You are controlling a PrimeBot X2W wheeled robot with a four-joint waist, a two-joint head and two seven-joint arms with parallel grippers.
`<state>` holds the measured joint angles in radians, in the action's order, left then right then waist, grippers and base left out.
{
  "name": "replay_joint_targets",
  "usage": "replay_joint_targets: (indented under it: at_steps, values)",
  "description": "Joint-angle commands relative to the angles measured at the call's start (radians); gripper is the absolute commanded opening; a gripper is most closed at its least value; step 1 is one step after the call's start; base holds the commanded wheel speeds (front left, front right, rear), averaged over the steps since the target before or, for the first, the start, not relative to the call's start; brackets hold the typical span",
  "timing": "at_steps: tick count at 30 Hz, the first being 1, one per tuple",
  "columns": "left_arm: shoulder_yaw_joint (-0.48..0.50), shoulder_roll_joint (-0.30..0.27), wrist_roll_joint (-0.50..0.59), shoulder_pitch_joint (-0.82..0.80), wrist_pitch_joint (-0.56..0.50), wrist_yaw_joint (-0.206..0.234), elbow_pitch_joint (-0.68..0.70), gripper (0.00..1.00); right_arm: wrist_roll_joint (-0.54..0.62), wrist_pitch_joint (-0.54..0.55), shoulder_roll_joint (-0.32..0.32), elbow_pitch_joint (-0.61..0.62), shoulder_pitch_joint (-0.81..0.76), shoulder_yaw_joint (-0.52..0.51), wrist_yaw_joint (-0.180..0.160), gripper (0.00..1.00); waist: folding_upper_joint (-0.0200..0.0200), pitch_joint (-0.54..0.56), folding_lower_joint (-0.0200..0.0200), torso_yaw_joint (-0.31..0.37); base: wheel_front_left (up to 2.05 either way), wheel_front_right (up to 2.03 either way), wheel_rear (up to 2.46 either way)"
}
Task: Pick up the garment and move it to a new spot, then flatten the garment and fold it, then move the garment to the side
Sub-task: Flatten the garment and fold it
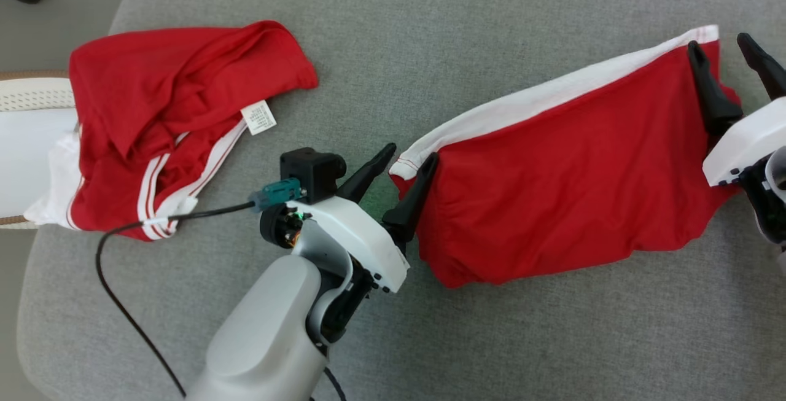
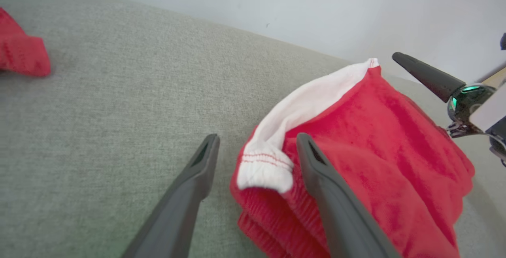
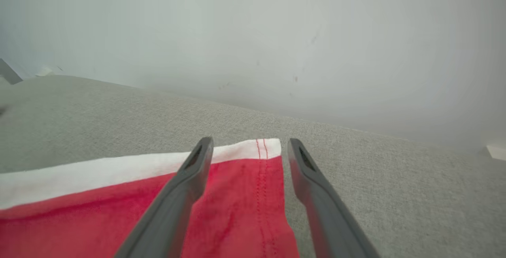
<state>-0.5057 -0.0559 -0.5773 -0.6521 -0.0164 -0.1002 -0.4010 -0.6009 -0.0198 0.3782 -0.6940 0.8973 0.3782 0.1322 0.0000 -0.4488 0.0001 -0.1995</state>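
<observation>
The garment (image 1: 552, 186) is red with a white band along its far edge and lies stretched across the grey cushion, right of centre. My left gripper (image 1: 412, 152) is open at its left corner. In the left wrist view the white corner of the garment (image 2: 375, 131) sits between the spread fingers of that gripper (image 2: 257, 137), one finger resting over the red cloth. My right gripper (image 1: 719, 42) is open at the far right corner. The right wrist view shows that gripper (image 3: 250, 141) straddling the stitched corner of the garment (image 3: 237, 210) without pinching it.
A second red garment (image 1: 172, 118) with white stripes and a label lies crumpled at the cushion's left edge, partly over a white object (image 1: 24, 143). A black cable (image 1: 123, 278) runs from my left wrist. The grey cushion (image 1: 430, 32) stretches behind and in front.
</observation>
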Motion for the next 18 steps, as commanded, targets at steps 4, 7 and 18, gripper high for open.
replay_joint_targets:
  at_steps: [4, 7, 18]
  values:
    - [0.006, -0.006, 0.030, 0.023, 0.087, 0.040, -0.008, 1.00, 0.002, -0.127, 0.025, 0.018, -0.043, 0.032, -0.003, 1.00, 0.0000, 0.027, -0.0001, 0.018, 0.00, 0.00, 0.00]
    - [0.028, -0.027, 0.069, 0.047, 0.168, 0.099, 0.013, 1.00, 0.029, -0.204, 0.029, 0.043, -0.082, 0.010, -0.003, 1.00, 0.0000, 0.051, -0.0001, 0.035, 0.00, 0.00, 0.00]
    - [0.131, -0.129, 0.224, 0.127, 0.281, 0.275, 0.177, 1.00, 0.162, -0.234, -0.063, 0.304, -0.311, -0.211, -0.003, 1.00, 0.0000, 0.120, -0.0001, 0.135, 0.00, 0.00, 0.00]
